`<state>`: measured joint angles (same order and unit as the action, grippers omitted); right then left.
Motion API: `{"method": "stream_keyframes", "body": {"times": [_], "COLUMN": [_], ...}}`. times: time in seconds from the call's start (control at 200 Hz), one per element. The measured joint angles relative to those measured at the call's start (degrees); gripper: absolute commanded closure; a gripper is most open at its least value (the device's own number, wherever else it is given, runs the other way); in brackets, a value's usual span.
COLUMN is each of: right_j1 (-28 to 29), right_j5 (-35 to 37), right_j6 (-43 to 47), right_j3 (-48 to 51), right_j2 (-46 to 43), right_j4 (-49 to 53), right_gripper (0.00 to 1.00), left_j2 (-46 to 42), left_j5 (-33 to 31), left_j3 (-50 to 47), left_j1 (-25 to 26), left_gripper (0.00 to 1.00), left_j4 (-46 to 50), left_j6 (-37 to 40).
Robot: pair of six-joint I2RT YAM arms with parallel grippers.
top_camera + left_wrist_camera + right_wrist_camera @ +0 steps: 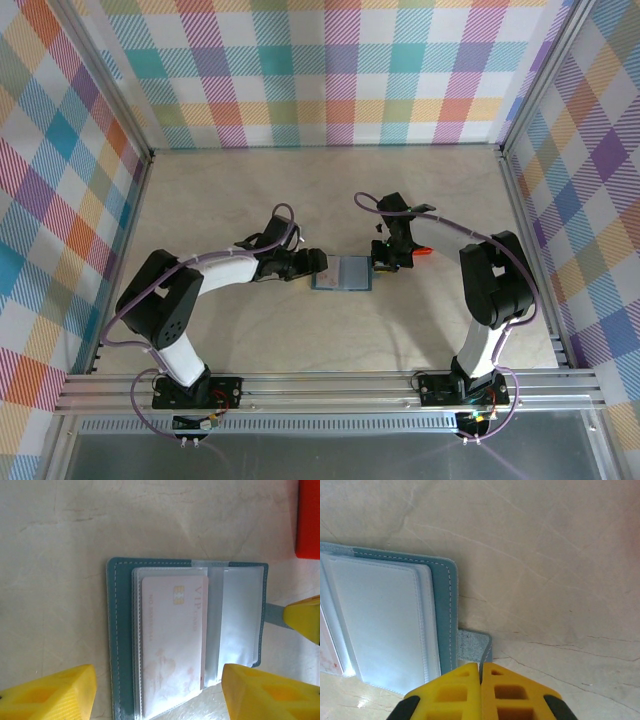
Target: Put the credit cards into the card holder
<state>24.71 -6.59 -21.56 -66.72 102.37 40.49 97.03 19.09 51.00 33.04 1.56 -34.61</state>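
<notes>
Card holder point(342, 273) lies open mid-surface. One pale VIP card point(172, 635) sits at the clear pocket on its left-arm side; can't tell if it's fully seated. My left hand point(159, 687) hovers over it, spread wide and empty. Right hand point(481, 680) is closed tight at the clasp tab point(474, 647). I'd call it one card in; can't tell if more remain.

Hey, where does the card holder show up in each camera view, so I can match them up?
Top external: card holder mid-frame, lying open.
Left wrist: card holder centre, open, with a card on its picture-left side.
Right wrist: card holder at the left edge, partly cut off.
Shared landmark: the clasp tab, at the shut tips of the right gripper.
</notes>
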Motion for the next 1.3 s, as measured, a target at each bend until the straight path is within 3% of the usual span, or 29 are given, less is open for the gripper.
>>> {"method": "stream_keyframes", "body": {"times": [0.915,1.3], "right_j1": [0.0,0.0], "right_j5": [-0.17,-0.17], "right_j6": [0.02,0.04], "right_j3": [0.0,0.0], "right_j2": [0.0,0.0], "right_j4": [-0.22,-0.2], "right_gripper": [1.0,1.0], "left_j2": [4.2,5.62], "left_j5": [-1.68,-1.81], "left_j3": [3.26,5.6], "left_j1": [2.4,2.4], "left_gripper": [0.36,0.36], "left_j4": [1.53,3.74], "left_j6": [-0.59,-5.22]}}
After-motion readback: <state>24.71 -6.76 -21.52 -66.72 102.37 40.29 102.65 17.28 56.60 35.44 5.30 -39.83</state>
